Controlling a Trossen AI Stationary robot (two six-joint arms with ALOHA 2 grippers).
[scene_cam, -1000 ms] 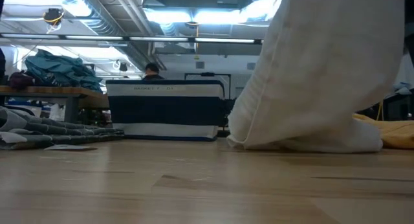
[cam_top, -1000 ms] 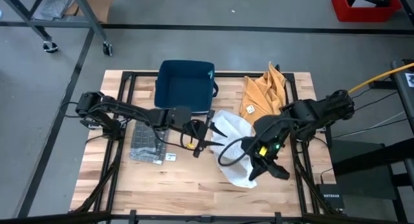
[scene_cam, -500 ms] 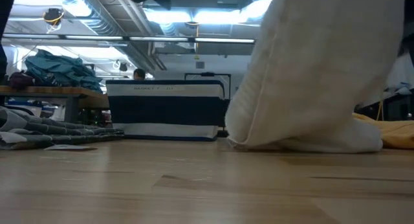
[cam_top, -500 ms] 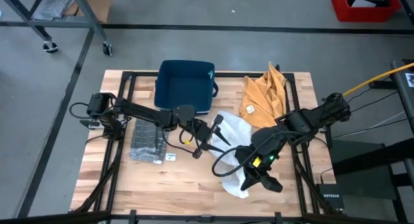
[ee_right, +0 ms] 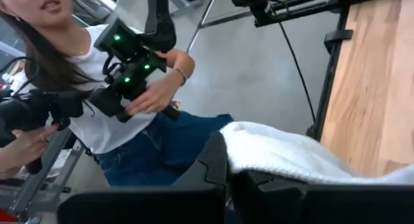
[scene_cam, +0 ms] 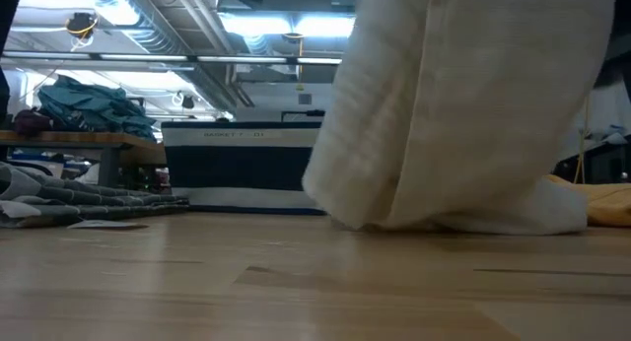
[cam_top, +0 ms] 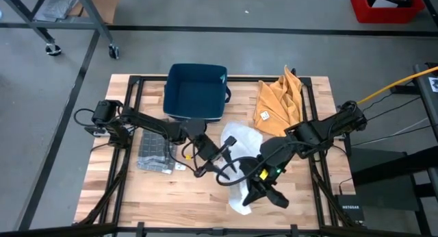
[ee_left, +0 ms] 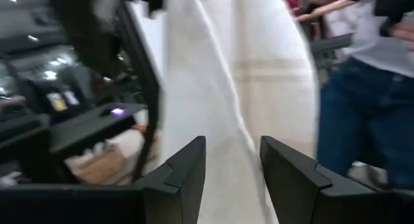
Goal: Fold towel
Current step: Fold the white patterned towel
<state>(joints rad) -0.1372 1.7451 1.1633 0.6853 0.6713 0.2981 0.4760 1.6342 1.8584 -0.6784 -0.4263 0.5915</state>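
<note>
Right tool (cam_top: 251,194), at the near middle of the surface, is closed tight on an edge of the white towel (cam_top: 248,144); in the right wrist view its dark fingers (ee_right: 213,167) meet over the towel's nubbly white cloth, which drapes across them. Left tool (cam_top: 229,165), reaching in from the left, stands partly apart; in the left wrist view the hanging towel fills the space between its two fingers (ee_left: 184,172) and spreads past both, and whether they touch the cloth cannot be told. The towel lies crumpled right of centre on the surface, its near part lifted between the two tools; in the low view it hangs as a broad pale curtain whose lower edge rests on the wood. Wooden surface (cam_top: 123,189): a dark blue bin (cam_top: 195,92) at the far middle; an orange cloth (cam_top: 279,100) at the far right; a grey folded cloth (cam_top: 154,151) at the left. Room: grey floor (cam_top: 205,52); a red box (cam_top: 387,5) far right; a person (ee_right: 136,88) in a white top and jeans stands beyond the surface's edge, holding a controller with green lights.
</note>
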